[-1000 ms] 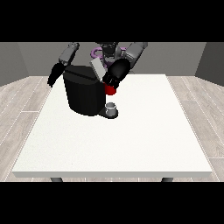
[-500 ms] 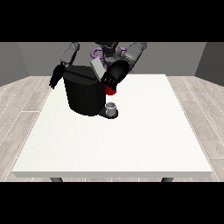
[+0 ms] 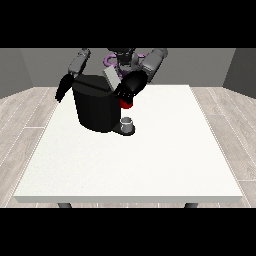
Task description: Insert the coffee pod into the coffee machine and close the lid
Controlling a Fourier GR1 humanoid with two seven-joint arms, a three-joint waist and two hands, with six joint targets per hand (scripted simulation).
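The black coffee machine [image 3: 99,109] stands at the table's far left of centre. A grey slab, its lid [image 3: 111,78], slants up from its top. The hand at the view's right [image 3: 131,86] hovers against the machine's upper front corner, just above a red thing at the machine [image 3: 127,104]. A small grey thing [image 3: 128,123] sits on the machine's base, below the red thing. The hand at the view's left [image 3: 64,89] hangs beside the machine's left wall with its fingers straight and pointing down, holding nothing.
The white table [image 3: 150,160] stretches wide towards the camera and to the right of the machine. The robot's torso [image 3: 122,57] stands close behind the machine.
The hand at the view's right has lowered slightly at the machine's front corner. The hand at the view's left has barely shifted.
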